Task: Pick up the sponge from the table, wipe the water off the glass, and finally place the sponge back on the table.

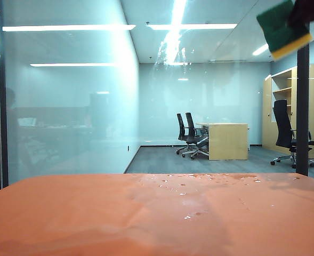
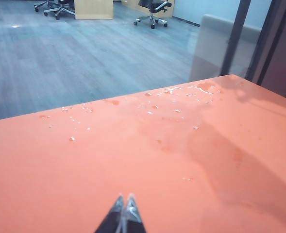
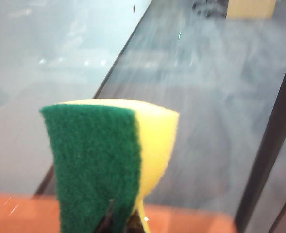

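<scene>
Now my right tool (image 3: 119, 221) pinches the sponge (image 1: 282, 29) high at far right by the glass (image 1: 66, 106); left tool (image 2: 124, 204) shut, empty, low over the table (image 2: 84, 184).

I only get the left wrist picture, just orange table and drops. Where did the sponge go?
Observer: The sponge is up high in the exterior view, near the top right corner in front of the glass, off the table.
Operator: Who's holding it?
Observer: The right tool is shut on it; the right wrist view shows its tips pinching the sponge's lower edge.
Operator: Which side is facing the camera?
Observer: In the right wrist view the green scouring face fills the front, with the yellow foam beside it.
Operator: Is my tool doing anything?
Observer: The left tool is shut with nothing in it, low over the table; the exterior view doesn't show it.
</scene>
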